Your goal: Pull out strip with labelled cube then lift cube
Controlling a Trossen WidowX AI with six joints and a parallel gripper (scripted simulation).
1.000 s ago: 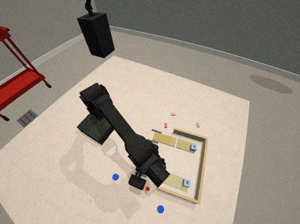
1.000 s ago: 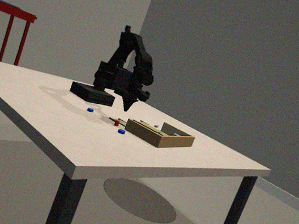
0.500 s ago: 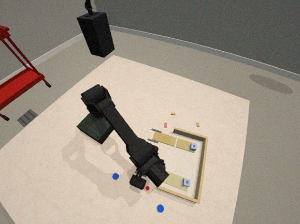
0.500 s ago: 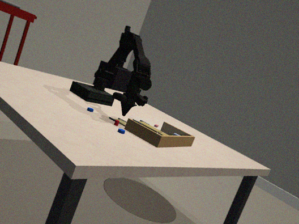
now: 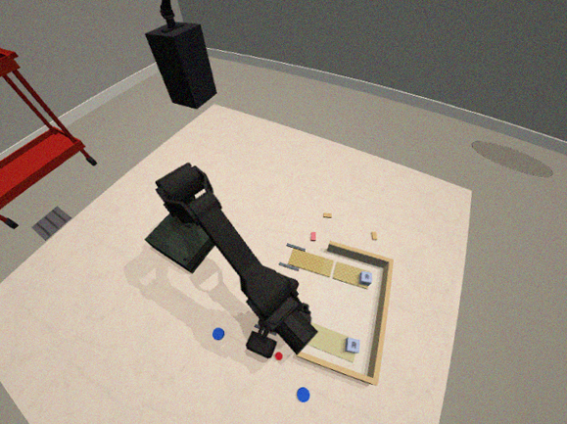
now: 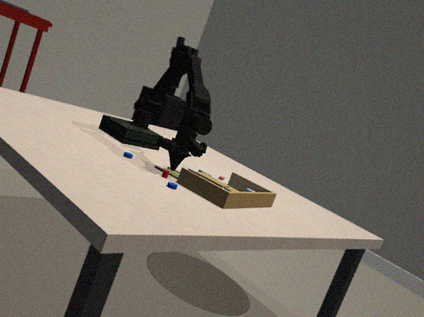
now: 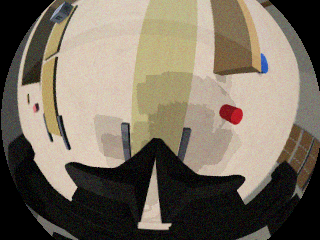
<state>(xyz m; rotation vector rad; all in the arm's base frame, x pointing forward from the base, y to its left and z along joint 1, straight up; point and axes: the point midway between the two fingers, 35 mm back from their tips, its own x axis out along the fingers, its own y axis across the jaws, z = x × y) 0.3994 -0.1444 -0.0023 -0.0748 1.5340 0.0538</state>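
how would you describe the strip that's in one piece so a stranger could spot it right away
Find the wooden frame on the table, open toward the arm. Two strips run into it; take the paler one nearest the red peg, where the shut gripper presses on its end. It is unbroken up to its cube, while the other strip is split by a gap.

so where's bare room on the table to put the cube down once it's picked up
Bare patches: the table between the robot base and the near blue disc, and the far corner beyond the tan chips. Crowded: inside the wooden frame, and around the shut gripper, red peg and second blue disc.
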